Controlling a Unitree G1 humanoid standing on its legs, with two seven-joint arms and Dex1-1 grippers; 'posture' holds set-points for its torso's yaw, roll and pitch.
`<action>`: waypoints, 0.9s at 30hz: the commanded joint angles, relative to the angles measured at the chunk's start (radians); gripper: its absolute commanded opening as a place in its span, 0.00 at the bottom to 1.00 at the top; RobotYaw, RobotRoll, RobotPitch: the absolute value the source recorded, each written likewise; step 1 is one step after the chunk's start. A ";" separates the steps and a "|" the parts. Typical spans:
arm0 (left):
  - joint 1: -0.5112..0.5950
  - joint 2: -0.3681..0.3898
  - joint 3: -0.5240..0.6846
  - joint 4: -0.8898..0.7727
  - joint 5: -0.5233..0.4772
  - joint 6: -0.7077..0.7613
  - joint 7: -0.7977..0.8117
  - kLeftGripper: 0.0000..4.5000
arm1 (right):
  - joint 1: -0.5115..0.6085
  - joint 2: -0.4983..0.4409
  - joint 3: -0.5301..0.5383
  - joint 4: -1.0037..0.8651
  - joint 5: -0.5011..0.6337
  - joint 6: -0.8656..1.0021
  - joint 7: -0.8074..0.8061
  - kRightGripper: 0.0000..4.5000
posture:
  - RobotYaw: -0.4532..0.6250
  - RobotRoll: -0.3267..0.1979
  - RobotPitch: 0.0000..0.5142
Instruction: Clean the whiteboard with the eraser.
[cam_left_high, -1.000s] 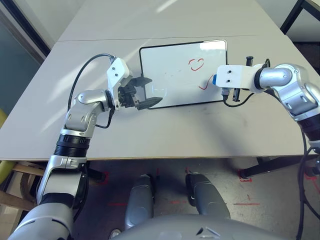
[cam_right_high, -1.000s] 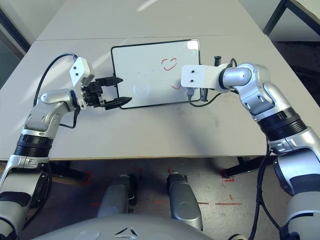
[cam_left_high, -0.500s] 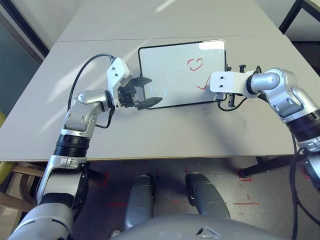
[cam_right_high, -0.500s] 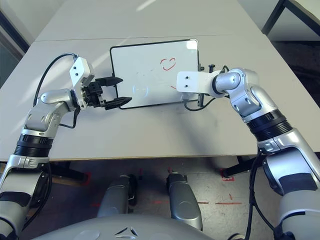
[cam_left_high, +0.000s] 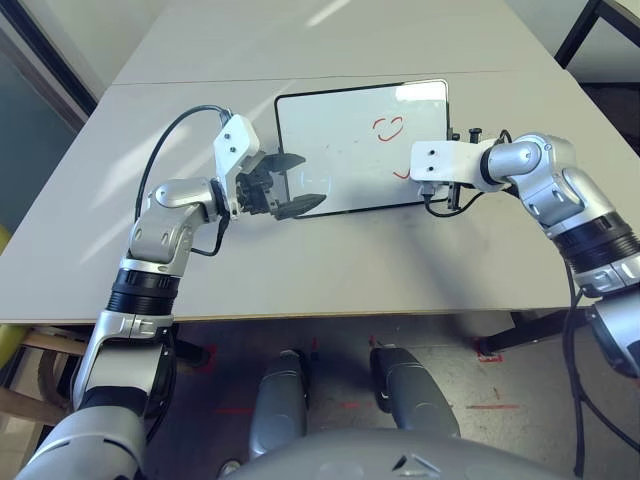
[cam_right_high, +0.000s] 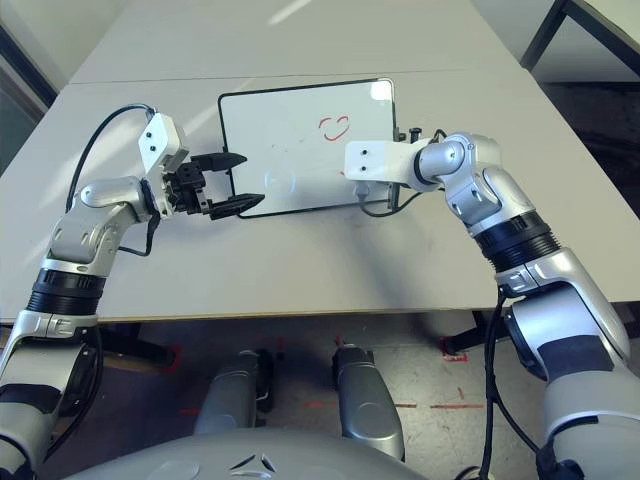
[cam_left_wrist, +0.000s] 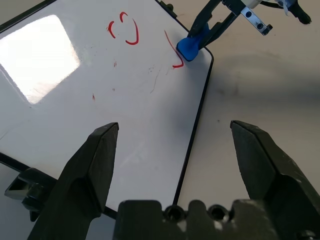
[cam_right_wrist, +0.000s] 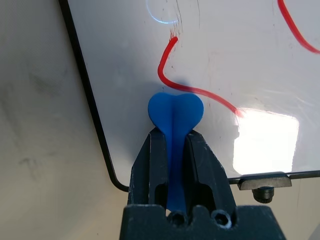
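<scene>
Blue eraser (cam_right_wrist: 175, 112) clamped between the right gripper (cam_right_wrist: 175, 150) fingers.
Its tip touches the whiteboard (cam_left_high: 340, 140) at the near right corner, beside a red stroke (cam_right_wrist: 190, 87); left gripper (cam_left_high: 290, 185) spread open over the near left edge.

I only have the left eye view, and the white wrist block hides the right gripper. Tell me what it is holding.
Observer: The right gripper is shut on the eraser, its blue tip past the fingers.
Operator: Say where that tip sits on the whiteboard.
Observer: On the whiteboard, inside a rounded corner of the frame, at the red curved stroke.
Operator: Report the left gripper's state too.
Observer: The left gripper is open, fingers spread wide over the board's opposite edge, gripping nothing.
</scene>
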 joint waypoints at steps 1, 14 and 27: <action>0.017 0.009 0.003 -0.022 0.003 0.010 0.005 1.00 | -0.002 0.033 0.023 -0.004 -0.008 0.006 0.014 0.05 | 0.26 0.62 0.26; 0.021 0.013 0.005 -0.020 0.002 0.010 0.009 1.00 | -0.041 0.112 0.038 0.011 -0.044 -0.003 0.005 0.05 | 0.26 0.62 0.26; 0.012 0.018 0.005 -0.010 0.000 0.009 0.004 1.00 | -0.041 0.010 0.035 0.120 -0.086 -0.079 -0.008 0.04 | 0.25 0.62 0.27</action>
